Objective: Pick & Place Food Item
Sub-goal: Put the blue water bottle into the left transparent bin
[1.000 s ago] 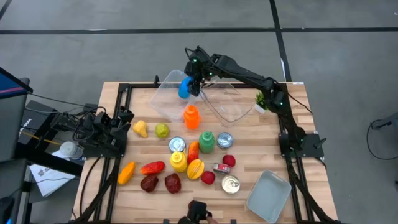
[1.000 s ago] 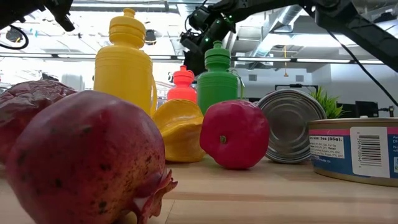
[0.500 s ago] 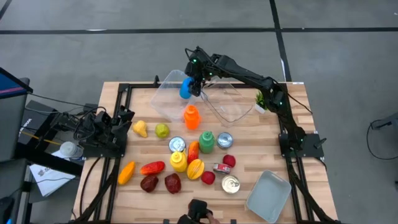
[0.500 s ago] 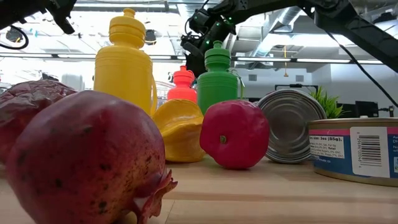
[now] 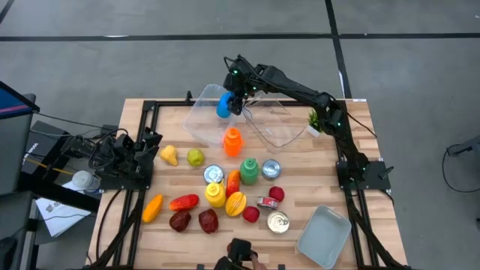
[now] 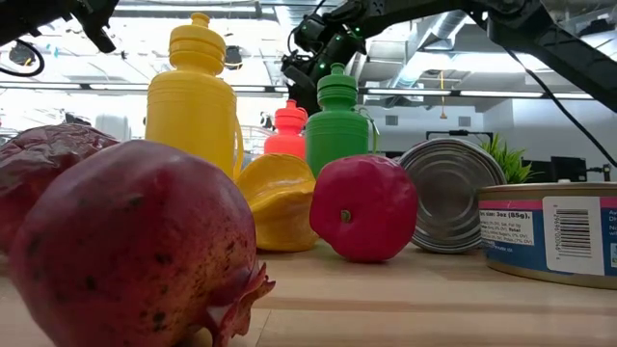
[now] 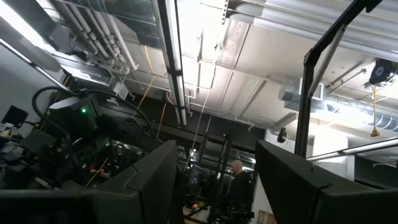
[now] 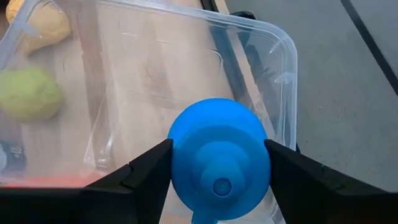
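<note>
At the near edge of the surface [image 5: 315,176] a grey tray [image 5: 324,236] is lying at the right corner, and nothing is sitting in it. To the left of it the food items are standing in a group: two pomegranates [image 5: 193,220], a yellow bottle [image 5: 215,194], a green bottle [image 5: 249,170], tin cans [image 5: 278,222] and, farther, an orange bottle [image 5: 232,141].

At the far side a clear plastic container [image 5: 277,126] is lying, with a second clear piece [image 5: 201,116] tilted beside it. The right end effector [image 5: 234,100] is hovering over the clear container and is grasping the blue bottle [image 5: 225,106]. In the right wrist view the two dark fingers [image 8: 146,171] are pressing the blue bottle [image 8: 219,155] from both sides, with its cap pointing toward the camera and the clear wall below it.

The left end effector [image 5: 150,142] is waiting at the left edge of the surface, with its fingers standing apart and holding nothing.

Compared with one second before, the blue bottle is sitting slightly higher in the picture, and the orange bottle is now standing a little more toward the right.
</note>
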### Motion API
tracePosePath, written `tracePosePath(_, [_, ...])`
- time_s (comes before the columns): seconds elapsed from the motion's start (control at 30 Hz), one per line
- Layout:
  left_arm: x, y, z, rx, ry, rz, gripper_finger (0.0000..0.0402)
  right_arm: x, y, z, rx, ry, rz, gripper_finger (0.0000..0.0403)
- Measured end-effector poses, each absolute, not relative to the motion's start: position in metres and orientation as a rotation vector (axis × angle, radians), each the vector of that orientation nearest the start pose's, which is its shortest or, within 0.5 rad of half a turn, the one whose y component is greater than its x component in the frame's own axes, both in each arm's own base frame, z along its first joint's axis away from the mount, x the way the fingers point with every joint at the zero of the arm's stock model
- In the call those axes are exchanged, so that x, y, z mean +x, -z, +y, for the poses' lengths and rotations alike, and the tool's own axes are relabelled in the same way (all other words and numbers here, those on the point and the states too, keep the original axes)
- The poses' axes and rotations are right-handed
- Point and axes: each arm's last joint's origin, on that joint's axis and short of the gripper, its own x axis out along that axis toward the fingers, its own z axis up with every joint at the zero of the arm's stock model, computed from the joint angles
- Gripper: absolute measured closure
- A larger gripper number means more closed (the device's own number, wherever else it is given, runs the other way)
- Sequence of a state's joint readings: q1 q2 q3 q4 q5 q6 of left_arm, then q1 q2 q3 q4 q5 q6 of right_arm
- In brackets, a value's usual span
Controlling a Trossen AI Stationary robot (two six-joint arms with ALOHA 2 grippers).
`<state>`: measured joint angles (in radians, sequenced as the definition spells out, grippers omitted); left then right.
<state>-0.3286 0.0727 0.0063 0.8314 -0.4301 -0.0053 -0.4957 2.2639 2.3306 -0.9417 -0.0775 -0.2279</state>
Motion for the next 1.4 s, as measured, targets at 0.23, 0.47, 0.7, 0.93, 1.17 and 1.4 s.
tracePosePath(0.23, [0.073, -0.231, -0.012, -0.288, -0.095, -0.711, 0.0192, 0.433, -0.309, -0.232, 0.037, 0.293, 0.880, 0.0140])
tracePosePath(0.47, [0.073, -0.232, -0.012, -0.294, -0.103, -0.714, 0.0192, 0.433, -0.309, -0.232, 0.026, 0.294, 0.875, 0.0140])
tracePosePath(0.7, [0.065, -0.239, -0.008, -0.358, -0.145, -0.818, 0.0192, 0.424, -0.331, -0.231, 0.016, 0.311, 0.842, 0.0139])
tracePosePath(0.93, [0.055, -0.244, 0.000, -0.428, -0.340, -0.890, 0.0192, 0.388, -0.395, -0.213, 0.009, 0.328, 0.713, 0.0139])
tracePosePath(1.17, [0.065, -0.278, -0.001, -0.434, -0.425, -0.776, 0.0192, 0.306, -0.492, -0.158, 0.081, 0.143, 0.474, 0.0139])
tracePosePath(1.4, [0.123, -0.358, -0.009, -0.158, -0.784, -0.338, 0.0192, 0.219, -0.546, -0.102, 0.044, 0.151, 0.364, 0.0144])
